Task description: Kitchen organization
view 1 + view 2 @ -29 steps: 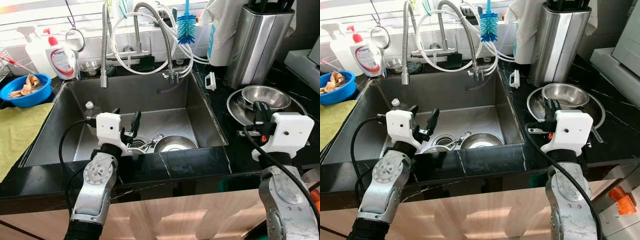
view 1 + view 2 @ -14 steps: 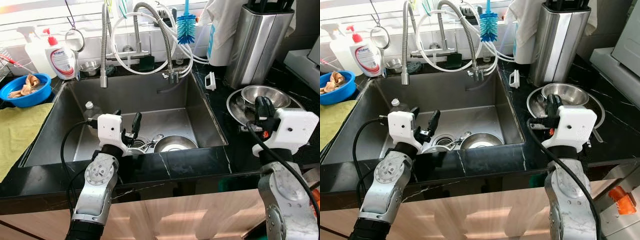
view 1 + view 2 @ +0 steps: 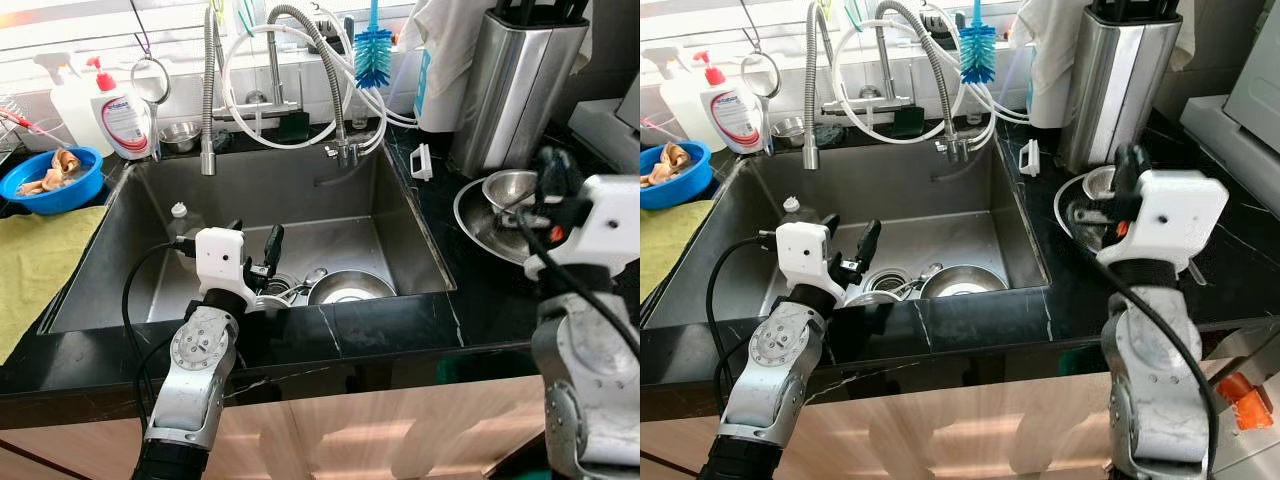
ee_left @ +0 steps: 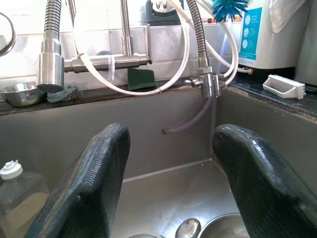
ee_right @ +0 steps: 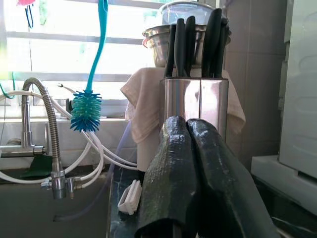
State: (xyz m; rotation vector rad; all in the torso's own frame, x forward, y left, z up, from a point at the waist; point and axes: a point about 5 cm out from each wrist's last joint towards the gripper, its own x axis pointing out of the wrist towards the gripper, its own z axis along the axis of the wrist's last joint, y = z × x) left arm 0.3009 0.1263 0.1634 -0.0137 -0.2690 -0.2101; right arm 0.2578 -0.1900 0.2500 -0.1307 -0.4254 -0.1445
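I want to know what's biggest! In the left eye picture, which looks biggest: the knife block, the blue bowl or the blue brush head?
From largest to smallest as they look:
1. The knife block
2. The blue bowl
3. The blue brush head
The brush hangs farthest back, which may shrink it a little.

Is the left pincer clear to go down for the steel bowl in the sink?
Probably yes. The left pincer hangs open over the sink, with the steel bowl just below and beside it and only a spoon and other small things lying between them.
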